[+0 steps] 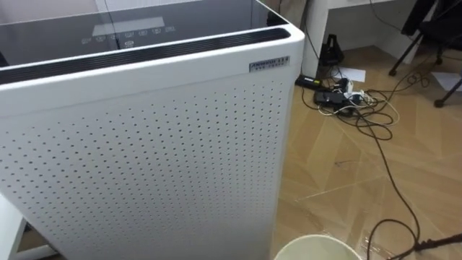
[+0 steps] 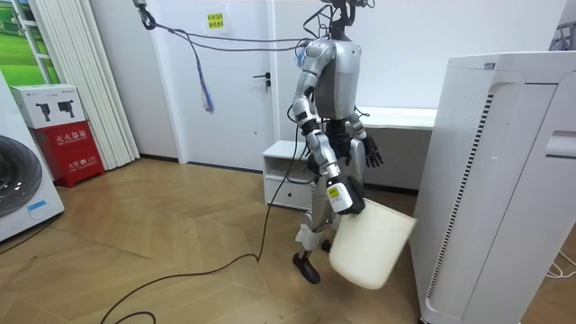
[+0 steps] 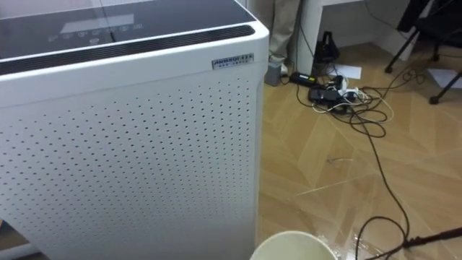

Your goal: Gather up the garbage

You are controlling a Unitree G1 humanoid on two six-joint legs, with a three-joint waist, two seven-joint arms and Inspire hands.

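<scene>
In the room view I stand close to a tall white air purifier [image 2: 504, 180], facing it. My right hand [image 2: 349, 203] hangs low at my side, shut on the rim of a cream waste bin [image 2: 369, 243] that tilts below it. The bin's rim [image 1: 317, 247] shows at the bottom edge of the eye views. My left hand [image 2: 370, 153] hangs on my far side with relaxed fingers and holds nothing. A white sheet of paper [image 1: 353, 74] lies on the wooden floor beside a tangle of cables.
The purifier [image 1: 144, 137] blocks the left and centre of the eye views. A power strip with cables [image 1: 339, 97] lies on the floor ahead right, and one cable [image 1: 390, 173] trails toward me. A white desk [image 2: 396, 117] stands ahead of me and a low cabinet [image 2: 283, 171] stands behind me.
</scene>
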